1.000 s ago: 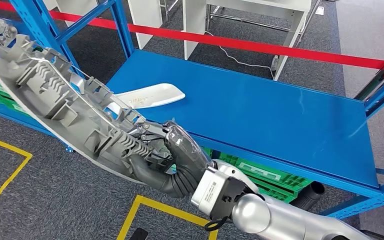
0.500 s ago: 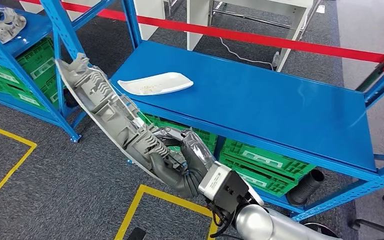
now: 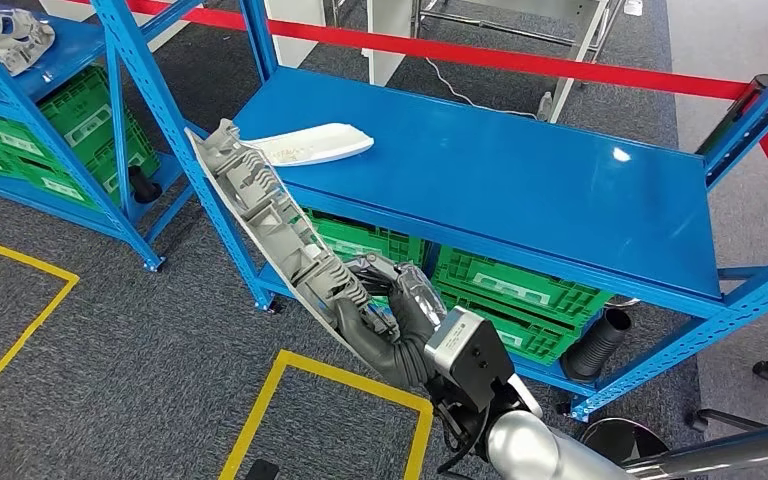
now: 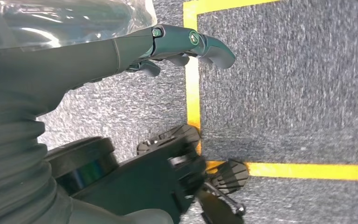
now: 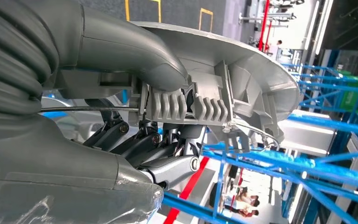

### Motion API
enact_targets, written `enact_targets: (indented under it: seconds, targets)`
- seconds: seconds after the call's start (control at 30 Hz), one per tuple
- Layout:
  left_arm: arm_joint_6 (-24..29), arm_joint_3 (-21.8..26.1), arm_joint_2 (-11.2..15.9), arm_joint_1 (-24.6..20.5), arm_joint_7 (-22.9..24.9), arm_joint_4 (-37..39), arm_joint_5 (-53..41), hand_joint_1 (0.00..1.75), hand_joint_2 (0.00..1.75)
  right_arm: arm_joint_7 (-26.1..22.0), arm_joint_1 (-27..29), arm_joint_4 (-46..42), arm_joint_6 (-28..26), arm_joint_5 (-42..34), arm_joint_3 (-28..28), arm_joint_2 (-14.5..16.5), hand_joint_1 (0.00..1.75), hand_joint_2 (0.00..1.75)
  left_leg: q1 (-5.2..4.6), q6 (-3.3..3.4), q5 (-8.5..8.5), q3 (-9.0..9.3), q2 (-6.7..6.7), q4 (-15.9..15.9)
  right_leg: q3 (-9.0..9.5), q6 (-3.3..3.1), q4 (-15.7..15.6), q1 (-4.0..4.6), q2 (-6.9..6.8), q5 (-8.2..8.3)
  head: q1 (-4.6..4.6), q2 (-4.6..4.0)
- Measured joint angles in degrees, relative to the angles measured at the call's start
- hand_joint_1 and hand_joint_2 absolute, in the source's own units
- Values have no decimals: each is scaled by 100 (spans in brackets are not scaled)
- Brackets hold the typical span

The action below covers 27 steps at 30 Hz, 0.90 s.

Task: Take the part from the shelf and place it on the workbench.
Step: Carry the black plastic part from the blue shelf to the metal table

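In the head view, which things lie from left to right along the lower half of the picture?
Yellow floor marking → long grey ribbed plastic part → right hand holding it → green plastic crates → black corrugated hose.

The right arm comes in from the lower right of the head view, silver at the forearm, then a pale wrist block, then a dark ribbed cuff. The right robot hand (image 3: pixel 392 318) reaches forward and to the left, its fingers curled around the near end of a long grey part (image 3: pixel 265 220); in the right wrist view the thumb (image 5: pixel 130 51) lies across the part's ribbed face, with the darker fingers clamped on the opposite side. The left robot hand (image 4: pixel 121 51) hangs pointing at the floor, holding nothing, its fingers lightly bent and apart.
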Motion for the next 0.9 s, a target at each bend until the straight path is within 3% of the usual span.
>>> enact_targets:
  seconds: [0.03,0.1,0.13,0.17,0.2,0.27,0.3,0.33,0.37,0.43,0.5,0.53,0.6,0.63,0.67,0.7,0.77,0.8,0.83,0.87,0.9]
  targets:
    - [27,1,-2,15,-15,-4,44,0,175,-2,10,0,21,0,-17,-9,175,175,-18,43,-41,60,-4,-136,-23,35,2,0,-3,47,0,0]
    - [66,1,-8,62,-42,-9,117,0,175,-4,25,0,57,0,-48,-36,175,175,-30,137,26,6,13,-171,-43,106,-10,-15,2,116,-1,0]
    - [83,1,-12,81,-53,-10,149,0,175,-5,29,-1,76,0,-63,-50,175,175,-27,184,81,-38,29,-179,-71,138,31,-23,14,43,3,0]
    - [93,1,-16,91,-68,-13,176,0,175,-6,34,-2,91,0,-79,-67,175,175,-19,229,144,-99,44,-188,-121,168,167,-29,26,-138,15,0]
    - [101,1,-20,94,-87,-16,201,0,175,-7,39,-2,105,0,-93,-84,175,175,-13,263,207,-171,58,-190,-195,189,423,-37,36,-419,30,0]
    - [104,1,-21,93,-128,-24,234,0,175,-2,51,-2,129,-3,-114,-114,175,175,-29,298,331,-339,63,-177,-335,218,1138,-42,35,-950,59,0]
    - [104,1,-21,91,-146,-30,250,0,175,2,59,-1,143,-10,-120,-128,175,175,-39,301,391,-427,68,-167,-353,221,1435,-42,35,-1043,63,0]
    - [103,1,-21,86,-162,-34,267,0,175,5,65,-1,159,-26,-126,-141,175,175,-49,302,450,-514,72,-155,-304,218,1580,-43,35,-991,63,0]
    - [103,1,-21,78,-178,-38,295,0,175,7,69,1,182,-58,-131,-152,175,175,-58,298,508,-604,75,-137,-165,205,1536,-42,36,-840,66,0]
    - [103,1,-23,58,-213,-45,363,0,175,-2,60,7,238,-150,-143,-165,175,175,-72,275,608,-765,74,-90,358,152,921,-30,38,-587,68,0]
    - [104,1,-27,34,-247,-54,416,0,175,-15,42,18,295,-232,-162,-170,175,175,-81,228,703,-879,71,-51,880,99,121,-5,45,-651,65,0]
    - [104,1,-30,19,-259,-58,432,0,175,-22,32,27,316,-259,-171,-172,175,175,-75,195,759,-921,71,-50,997,79,-113,15,51,-718,65,0]
    - [99,1,-32,-6,-268,-60,457,0,175,-40,21,54,337,-290,-182,-173,175,175,-50,123,855,-996,64,-61,986,26,-266,30,54,-695,68,0]
    - [95,1,-34,-10,-264,-60,466,0,175,-55,14,74,337,-298,-183,-173,175,175,-41,86,810,-1034,56,-44,935,-15,-283,24,49,-637,66,0]
    - [90,1,-36,-8,-258,-60,472,0,175,-76,7,95,329,-300,-184,-172,175,175,-36,54,658,-1080,48,50,883,-58,-299,10,39,-575,55,0]
    - [86,1,-38,-8,-251,-60,475,0,175,-100,0,118,316,-298,-187,-172,175,175,-28,25,404,-1142,41,255,821,-94,-301,-6,26,-513,41,0]
    - [81,1,-40,-17,-236,-60,479,0,175,-134,-6,160,287,-296,-195,-171,175,175,-15,-28,-146,-1282,40,958,670,-126,-261,-5,2,-411,13,0]
    - [81,1,-40,-25,-229,-60,485,0,175,-143,-6,184,279,-295,-197,-172,175,175,-8,-48,-276,-1318,41,1297,580,-127,-229,-5,-10,-362,8,0]
    - [82,1,-39,-29,-221,-60,490,0,175,-150,-6,209,273,-295,-199,-172,175,175,-2,-63,-267,-1294,41,1506,483,-122,-192,-7,-18,-314,6,0]
    - [82,1,-38,-31,-214,-60,496,0,175,-157,-5,234,268,-295,-203,-173,175,175,6,-74,-141,-1191,41,1531,382,-111,-152,-12,-22,-269,6,0]
    - [82,1,-36,-33,-208,-60,502,0,175,-165,-5,259,263,-295,-209,-173,175,175,13,-80,27,-999,40,1371,279,-95,-108,-19,-23,-224,5,0]
